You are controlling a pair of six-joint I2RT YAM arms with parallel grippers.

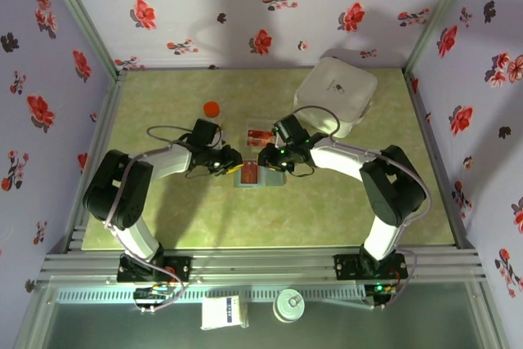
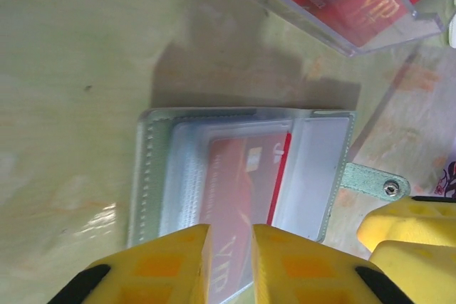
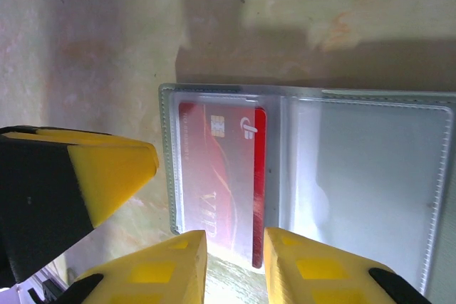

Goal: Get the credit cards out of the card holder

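Observation:
The card holder (image 1: 248, 174) lies open and flat on the green table, between the two gripper tips. A red credit card (image 2: 242, 176) marked VIP sits in its clear sleeve. My left gripper (image 2: 231, 229) hovers over the card's lower edge, jaws a narrow gap apart with nothing pinched between them. My right gripper (image 3: 235, 236) stands the same way at the holder's (image 3: 370, 176) edge. There the red card (image 3: 221, 169) pokes a little past the sleeve between the fingertips. In the top view the left gripper (image 1: 233, 163) and right gripper (image 1: 268, 161) nearly touch.
A clear plastic box (image 1: 261, 136) with red cards lies just behind the holder, close to both grippers. A large white rounded case (image 1: 335, 94) sits at the back right. A small orange disc (image 1: 212, 108) lies at the back left. The holder's snap tab (image 2: 377, 183) points toward the right gripper.

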